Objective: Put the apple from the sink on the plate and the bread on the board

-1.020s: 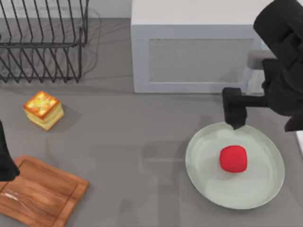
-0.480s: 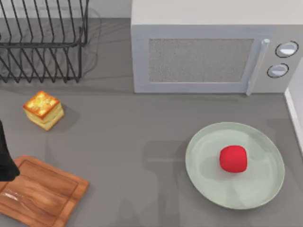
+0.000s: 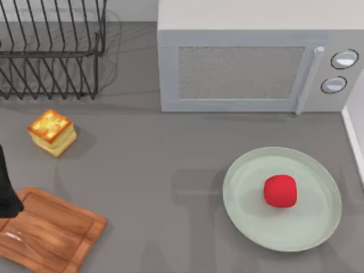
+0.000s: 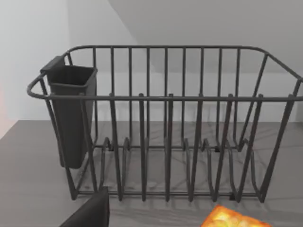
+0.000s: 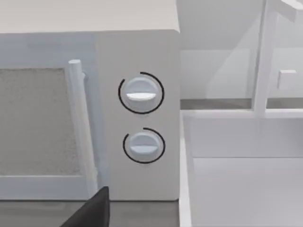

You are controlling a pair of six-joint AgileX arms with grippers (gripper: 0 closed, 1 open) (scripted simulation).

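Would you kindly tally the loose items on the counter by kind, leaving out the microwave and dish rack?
Fruit: 1, the apple
Bread: 1, the bread
Dishes: 1, the plate
Boards: 1, the board
Total: 4

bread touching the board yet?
Apart. The top view shows bare grey counter between the bread and the board.

Grey table (image 3: 159, 159), white microwave (image 3: 250, 68), wire rack (image 3: 51, 51)
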